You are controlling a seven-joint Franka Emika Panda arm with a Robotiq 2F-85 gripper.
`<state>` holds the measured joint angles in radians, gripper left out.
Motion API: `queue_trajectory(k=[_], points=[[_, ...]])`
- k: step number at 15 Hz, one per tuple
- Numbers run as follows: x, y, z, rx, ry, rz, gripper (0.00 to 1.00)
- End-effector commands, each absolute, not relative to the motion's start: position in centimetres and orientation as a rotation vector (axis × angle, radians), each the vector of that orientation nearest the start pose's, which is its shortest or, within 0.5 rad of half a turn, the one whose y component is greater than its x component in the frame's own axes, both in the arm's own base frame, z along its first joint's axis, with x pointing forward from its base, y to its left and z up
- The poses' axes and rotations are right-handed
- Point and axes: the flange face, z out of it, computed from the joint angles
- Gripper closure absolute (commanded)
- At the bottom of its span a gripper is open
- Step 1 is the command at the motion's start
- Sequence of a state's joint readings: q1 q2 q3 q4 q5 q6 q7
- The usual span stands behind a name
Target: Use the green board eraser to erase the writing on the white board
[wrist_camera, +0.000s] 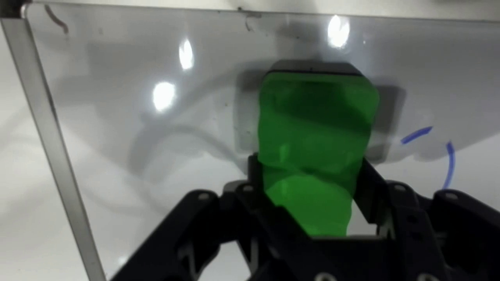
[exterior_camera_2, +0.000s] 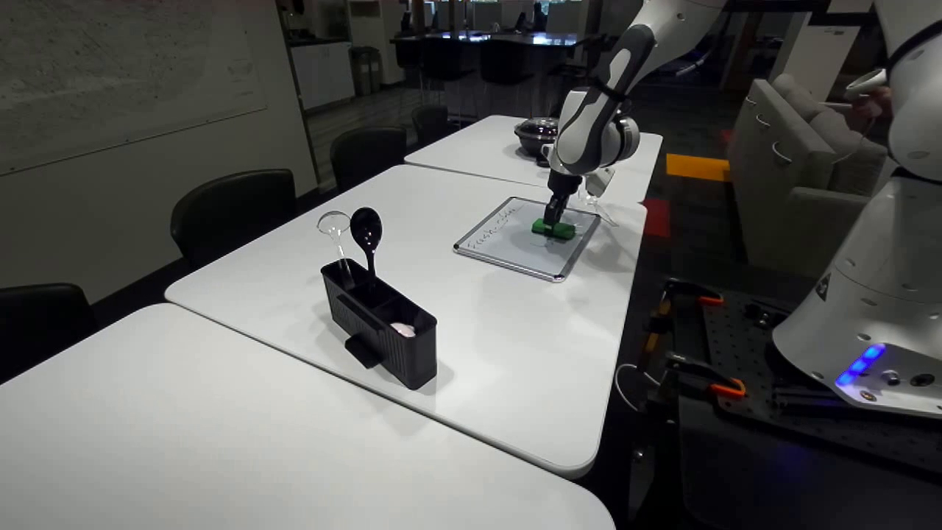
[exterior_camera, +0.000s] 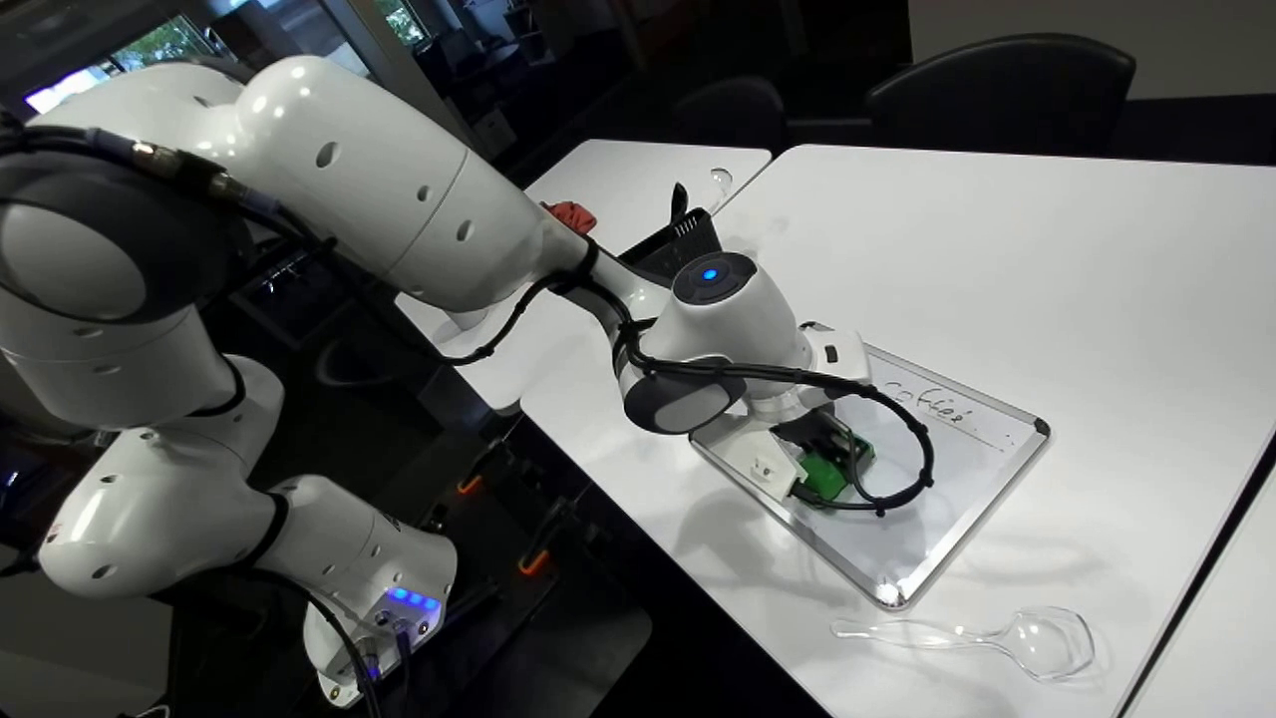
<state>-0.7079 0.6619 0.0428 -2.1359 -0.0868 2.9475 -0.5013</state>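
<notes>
The green board eraser [wrist_camera: 316,113] is held between the fingertips of my gripper [wrist_camera: 308,166], which is shut on its sides. In both exterior views the eraser [exterior_camera: 825,479] [exterior_camera_2: 553,229] is low over the white board [exterior_camera: 942,563] [exterior_camera_2: 508,263]; whether it presses on the surface I cannot tell. The board lies flat on the table. A line of writing [exterior_camera: 934,405] runs along the board's far side, and it also shows in an exterior view [exterior_camera_2: 491,227]. In the wrist view, blue strokes of writing [wrist_camera: 450,164] show right of the eraser. The board under the eraser is hidden.
A clear plastic ladle [exterior_camera: 1037,643] lies on the table beside the board. A black organizer [exterior_camera_2: 383,324] holds a black spoon [exterior_camera_2: 367,232] and a clear spoon [exterior_camera_2: 335,223]. A black lidded bowl [exterior_camera_2: 536,136] stands on the far table. A red item [exterior_camera: 571,215] is behind the arm.
</notes>
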Motion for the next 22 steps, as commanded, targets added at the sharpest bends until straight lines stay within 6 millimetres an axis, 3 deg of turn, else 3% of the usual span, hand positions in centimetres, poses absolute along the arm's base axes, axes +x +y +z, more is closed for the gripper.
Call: queue_trajectory(k=[1,9,14,22], points=[[44.7,-33.5,8.4,-3.204,0.141,-0.168,0.68],[47.6,-26.8,8.5,-3.112,-0.03,-0.205,0.68],[48.3,-22.2,8.1,-3.072,-0.122,-0.158,0.68],[46.3,-22.9,8.4,-3.17,-0.08,-0.093,0.68]])
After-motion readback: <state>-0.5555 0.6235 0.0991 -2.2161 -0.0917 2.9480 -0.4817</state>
